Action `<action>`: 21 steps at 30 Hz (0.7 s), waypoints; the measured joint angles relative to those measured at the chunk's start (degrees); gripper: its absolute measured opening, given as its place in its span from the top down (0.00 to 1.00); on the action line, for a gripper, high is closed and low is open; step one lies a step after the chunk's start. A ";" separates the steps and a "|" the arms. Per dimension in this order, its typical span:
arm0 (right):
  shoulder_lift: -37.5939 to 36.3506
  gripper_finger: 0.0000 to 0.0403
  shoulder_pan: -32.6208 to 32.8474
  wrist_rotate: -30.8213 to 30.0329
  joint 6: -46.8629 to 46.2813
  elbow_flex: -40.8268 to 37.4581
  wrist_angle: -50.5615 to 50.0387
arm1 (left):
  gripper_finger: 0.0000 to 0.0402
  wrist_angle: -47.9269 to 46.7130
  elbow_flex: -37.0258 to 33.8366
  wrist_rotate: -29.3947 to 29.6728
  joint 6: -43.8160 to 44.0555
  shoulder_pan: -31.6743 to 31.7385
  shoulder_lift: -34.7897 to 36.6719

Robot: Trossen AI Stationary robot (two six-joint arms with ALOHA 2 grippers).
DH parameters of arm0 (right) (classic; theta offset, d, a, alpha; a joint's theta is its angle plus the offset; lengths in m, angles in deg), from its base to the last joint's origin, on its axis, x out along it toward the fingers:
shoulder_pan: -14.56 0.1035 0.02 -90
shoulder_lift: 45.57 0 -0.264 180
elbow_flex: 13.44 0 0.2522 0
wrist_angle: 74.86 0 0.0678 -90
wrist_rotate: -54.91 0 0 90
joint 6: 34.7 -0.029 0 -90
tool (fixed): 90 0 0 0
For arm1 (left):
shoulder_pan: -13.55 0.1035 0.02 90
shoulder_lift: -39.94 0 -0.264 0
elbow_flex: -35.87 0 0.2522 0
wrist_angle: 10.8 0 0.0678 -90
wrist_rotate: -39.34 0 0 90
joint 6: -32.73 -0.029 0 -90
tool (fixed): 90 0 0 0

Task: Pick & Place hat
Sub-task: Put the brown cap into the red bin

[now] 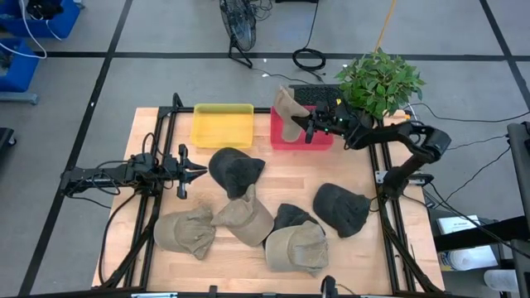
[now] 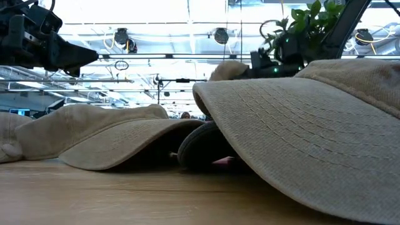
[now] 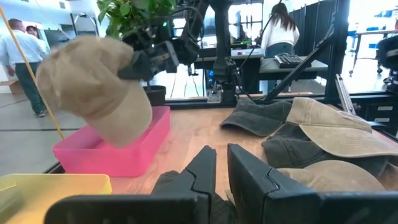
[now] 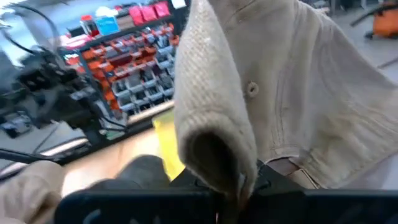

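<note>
Upper centre of the high view: right gripper (image 1: 308, 128) jaws clamp a tan hat (image 1: 287, 114) over the pink bin (image 1: 300, 139), release pending; six hats wait; left gripper (image 1: 192, 171) jaws nearly closed, empty.

No text, label, brand, number or sign can be read in any of the four views. The hats show no legible logo, the pink and yellow bins carry no markings, and the coloured storage bins in the upper left of the right wrist view are too blurred to read.
</note>
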 joint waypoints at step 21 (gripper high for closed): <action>2.70 0.93 -4.17 2.82 12.07 0.02 -10.90 | 0.88 0.00 0.00 0.00 -0.02 0.02 -0.02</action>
